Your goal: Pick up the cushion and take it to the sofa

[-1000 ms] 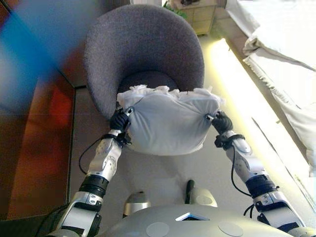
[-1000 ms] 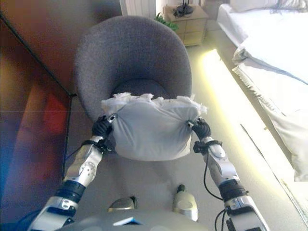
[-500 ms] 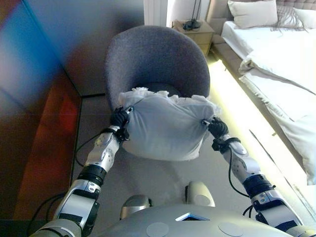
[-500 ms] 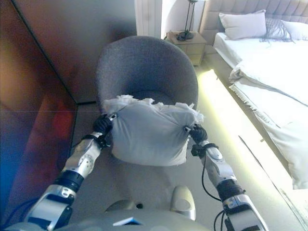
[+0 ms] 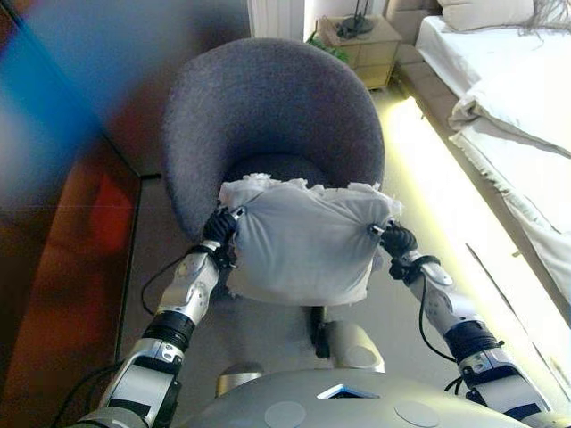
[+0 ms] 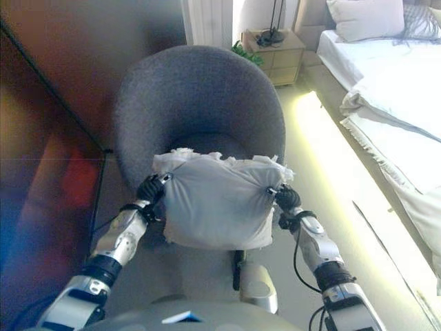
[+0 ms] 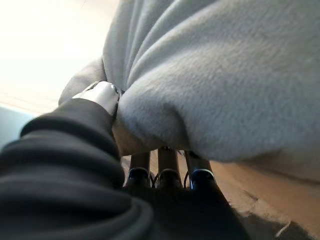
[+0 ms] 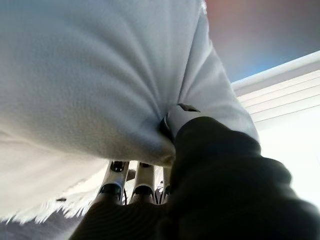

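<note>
A pale grey cushion (image 5: 303, 250) hung clear of the round grey armchair (image 5: 268, 116), the left hand (image 5: 218, 230) and right hand (image 5: 395, 239) each pinching 1 side with thumb and curled fingers, likely to keep it level for carrying

no readable text, labels or numbers
</note>
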Robot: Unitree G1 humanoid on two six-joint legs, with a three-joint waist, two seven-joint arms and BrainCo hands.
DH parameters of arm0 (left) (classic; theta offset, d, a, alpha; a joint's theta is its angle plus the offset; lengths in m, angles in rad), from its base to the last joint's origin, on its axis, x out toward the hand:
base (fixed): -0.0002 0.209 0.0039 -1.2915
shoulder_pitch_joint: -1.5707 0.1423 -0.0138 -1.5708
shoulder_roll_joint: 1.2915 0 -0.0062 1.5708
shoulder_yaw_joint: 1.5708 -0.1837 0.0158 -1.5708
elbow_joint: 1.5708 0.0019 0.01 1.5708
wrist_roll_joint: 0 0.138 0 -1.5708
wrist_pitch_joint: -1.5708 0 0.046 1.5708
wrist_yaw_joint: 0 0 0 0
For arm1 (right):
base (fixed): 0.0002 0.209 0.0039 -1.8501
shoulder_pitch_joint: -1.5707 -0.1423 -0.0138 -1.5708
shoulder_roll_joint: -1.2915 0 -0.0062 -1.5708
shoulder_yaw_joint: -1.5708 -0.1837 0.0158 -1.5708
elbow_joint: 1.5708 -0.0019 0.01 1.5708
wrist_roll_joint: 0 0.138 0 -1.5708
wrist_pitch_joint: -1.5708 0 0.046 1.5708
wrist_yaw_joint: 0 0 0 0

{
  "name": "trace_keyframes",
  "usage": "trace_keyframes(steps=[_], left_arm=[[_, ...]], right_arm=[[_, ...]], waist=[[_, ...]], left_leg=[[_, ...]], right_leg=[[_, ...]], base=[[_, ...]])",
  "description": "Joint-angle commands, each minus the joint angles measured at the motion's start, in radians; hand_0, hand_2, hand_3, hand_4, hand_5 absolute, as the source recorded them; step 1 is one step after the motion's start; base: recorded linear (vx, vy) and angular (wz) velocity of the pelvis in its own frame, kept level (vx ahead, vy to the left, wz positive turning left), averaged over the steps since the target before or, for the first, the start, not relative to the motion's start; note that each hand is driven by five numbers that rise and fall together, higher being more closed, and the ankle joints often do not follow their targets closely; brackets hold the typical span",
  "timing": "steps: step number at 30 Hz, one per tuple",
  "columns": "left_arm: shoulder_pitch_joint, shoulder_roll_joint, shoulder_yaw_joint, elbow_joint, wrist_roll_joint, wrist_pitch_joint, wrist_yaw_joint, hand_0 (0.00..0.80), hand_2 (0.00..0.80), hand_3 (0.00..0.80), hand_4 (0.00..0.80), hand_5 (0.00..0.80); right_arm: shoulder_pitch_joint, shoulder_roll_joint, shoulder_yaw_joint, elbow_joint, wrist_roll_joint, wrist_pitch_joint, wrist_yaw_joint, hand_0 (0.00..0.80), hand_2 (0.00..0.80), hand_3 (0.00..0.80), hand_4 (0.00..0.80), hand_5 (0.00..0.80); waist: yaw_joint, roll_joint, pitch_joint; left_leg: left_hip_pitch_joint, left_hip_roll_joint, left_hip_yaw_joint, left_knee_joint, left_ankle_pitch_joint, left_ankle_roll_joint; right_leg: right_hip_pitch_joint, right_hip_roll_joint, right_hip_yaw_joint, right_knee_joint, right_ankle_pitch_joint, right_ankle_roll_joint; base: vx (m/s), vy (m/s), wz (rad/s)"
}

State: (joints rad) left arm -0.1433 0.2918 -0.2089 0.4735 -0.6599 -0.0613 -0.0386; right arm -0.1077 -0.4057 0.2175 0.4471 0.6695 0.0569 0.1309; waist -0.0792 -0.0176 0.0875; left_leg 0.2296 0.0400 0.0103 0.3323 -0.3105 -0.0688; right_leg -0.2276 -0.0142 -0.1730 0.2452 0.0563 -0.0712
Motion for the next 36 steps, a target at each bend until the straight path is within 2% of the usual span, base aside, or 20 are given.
trace_keyframes(steps=[1,2,3,5,9,12,16,21,26,28,30,31,32,34,36], left_arm=[[-0.037,0.015,0.041,-0.135,-0.017,-0.093,0.006,0.8,0.8,0.8,0.8,0.8],[-0.027,0.016,0.045,-0.156,-0.02,-0.088,0.011,0.8,0.8,0.8,0.8,0.8],[-0.014,0.012,0.055,-0.172,-0.008,-0.086,0.009,0.8,0.8,0.8,0.8,0.8],[-0.011,0.013,0.059,-0.175,0.009,-0.093,0.006,0.8,0.8,0.8,0.8,0.8],[-0.043,0.027,0.066,-0.145,-0.021,-0.109,-0.015,0.8,0.8,0.8,0.8,0.8],[-0.051,0.028,0.071,-0.143,-0.015,-0.092,-0.028,0.8,0.8,0.8,0.8,0.8],[-0.06,0.023,0.081,-0.126,-0.006,-0.077,-0.037,0.8,0.8,0.8,0.8,0.8],[-0.062,0.024,0.076,-0.121,-0.009,-0.077,-0.047,0.8,0.8,0.8,0.8,0.8],[-0.06,0.029,0.051,-0.124,0.009,-0.091,-0.026,0.8,0.8,0.8,0.8,0.8],[-0.057,0.032,0.049,-0.129,0.012,-0.097,-0.028,0.8,0.8,0.8,0.8,0.8],[-0.064,0.034,0.047,-0.128,0.022,-0.094,-0.024,0.8,0.8,0.8,0.8,0.8],[-0.073,0.037,0.045,-0.122,0.026,-0.091,-0.014,0.8,0.8,0.8,0.8,0.8],[-0.086,0.04,0.044,-0.109,0.016,-0.087,-0.002,0.8,0.8,0.8,0.8,0.8],[-0.103,0.036,0.044,-0.082,-0.005,-0.07,-0.002,0.8,0.8,0.8,0.8,0.8],[-0.115,0.03,0.032,-0.066,0.004,-0.063,0.0,0.8,0.8,0.8,0.8,0.8]], right_arm=[[-0.084,0.032,0.01,-0.119,-0.004,-0.053,0.06,0.8,0.8,0.8,0.8,0.8],[-0.08,0.029,0.012,-0.123,-0.012,-0.059,0.065,0.8,0.8,0.8,0.8,0.8],[-0.077,0.024,0.016,-0.128,-0.017,-0.07,0.069,0.8,0.8,0.8,0.8,0.8],[-0.081,0.021,0.025,-0.133,-0.008,-0.087,0.066,0.8,0.8,0.8,0.8,0.8],[-0.148,0.019,0.036,-0.112,0.01,-0.066,0.034,0.8,0.8,0.8,0.8,0.8],[-0.169,0.031,0.043,-0.099,0.014,-0.046,0.014,0.8,0.8,0.8,0.8,0.8],[-0.186,0.043,0.046,-0.079,0.005,-0.038,0.009,0.8,0.8,0.8,0.8,0.8],[-0.163,0.061,0.042,-0.083,-0.023,-0.047,0.002,0.8,0.8,0.8,0.8,0.8],[-0.167,0.063,0.04,-0.075,-0.029,-0.05,-0.012,0.8,0.8,0.8,0.8,0.8],[-0.18,0.061,0.032,-0.071,-0.036,-0.052,-0.017,0.8,0.8,0.8,0.8,0.8],[-0.207,0.074,0.03,-0.066,-0.041,-0.058,-0.041,0.8,0.8,0.8,0.8,0.8],[-0.222,0.082,0.03,-0.069,-0.035,-0.055,-0.057,0.8,0.8,0.8,0.8,0.8],[-0.243,0.092,0.03,-0.066,-0.017,-0.051,-0.071,0.8,0.8,0.8,0.8,0.8],[-0.266,0.116,0.031,-0.044,0.005,-0.052,-0.094,0.8,0.8,0.8,0.8,0.8],[-0.281,0.132,0.038,-0.022,0.009,-0.063,-0.108,0.8,0.8,0.8,0.8,0.8]], waist=[[-0.017,-0.046,-0.077],[-0.007,-0.065,-0.078],[0.004,-0.079,-0.073],[0.02,-0.081,-0.058],[0.031,-0.07,-0.049],[0.045,-0.056,-0.051],[0.056,-0.04,-0.06],[0.041,-0.015,-0.076],[0.045,-0.007,-0.075],[0.054,-0.003,-0.066],[0.066,0.0,-0.048],[0.072,0.001,-0.036],[0.08,0.002,-0.021],[0.091,-0.001,-0.011],[0.099,-0.008,-0.006]], left_leg=[[-0.06,-0.066,0.03,0.25,0.405,-0.005],[-0.122,-0.075,0.04,0.346,0.416,-0.004],[-0.193,-0.054,0.063,0.414,0.406,-0.001],[-0.256,-0.022,0.078,0.435,0.365,0.016],[-0.285,0.009,0.094,0.254,0.356,0.027],[-0.273,0.03,0.092,0.091,0.396,0.01],[-0.24,0.016,0.073,-0.064,0.354,0.011],[-0.176,-0.02,0.115,-0.203,0.284,0.037],[-0.154,-0.046,0.105,-0.272,0.264,0.055],[-0.16,-0.055,0.107,-0.266,0.259,0.063],[-0.174,-0.061,0.12,-0.246,0.246,0.079],[-0.183,-0.061,0.129,-0.229,0.235,0.086],[-0.193,-0.059,0.142,-0.202,0.218,0.09],[-0.207,-0.059,0.139,-0.156,0.198,0.091],[-0.219,-0.056,0.116,-0.119,0.181,0.087]], right_leg=[[0.063,-0.059,0.041,-0.14,0.091,0.107],[0.091,-0.075,0.035,-0.15,0.08,0.094],[0.124,-0.084,0.033,-0.16,0.068,0.08],[0.158,-0.081,0.036,-0.161,0.046,0.069],[0.204,-0.066,0.082,-0.157,0.002,0.067],[0.234,-0.056,0.102,-0.161,-0.018,0.078],[0.251,-0.065,0.112,-0.163,-0.037,0.099],[0.252,-0.064,0.114,-0.164,-0.041,0.117],[0.247,-0.071,0.112,-0.175,-0.03,0.133],[0.235,-0.085,0.096,-0.156,-0.03,0.142],[0.183,-0.123,0.056,-0.06,-0.02,0.161],[0.149,-0.149,0.035,0.002,-0.013,0.163],[0.12,-0.196,0.015,0.054,0.008,0.161],[0.121,-0.245,0.038,0.061,0.021,0.155],[0.131,-0.275,0.069,0.042,0.04,0.161]], base=[[0.389,-0.238,-0.52],[0.361,-0.235,-0.63],[0.284,-0.197,-0.63],[0.234,-0.099,-0.45],[0.195,0.024,-0.24],[0.173,0.066,-0.06],[0.128,0.084,0.13],[0.065,0.095,-0.01],[0.01,0.11,-0.06],[-0.056,0.116,0.04],[-0.113,0.095,0.0],[-0.135,0.078,-0.05],[-0.111,0.053,-0.12],[-0.028,-0.034,-0.18],[0.017,-0.118,0.11]])
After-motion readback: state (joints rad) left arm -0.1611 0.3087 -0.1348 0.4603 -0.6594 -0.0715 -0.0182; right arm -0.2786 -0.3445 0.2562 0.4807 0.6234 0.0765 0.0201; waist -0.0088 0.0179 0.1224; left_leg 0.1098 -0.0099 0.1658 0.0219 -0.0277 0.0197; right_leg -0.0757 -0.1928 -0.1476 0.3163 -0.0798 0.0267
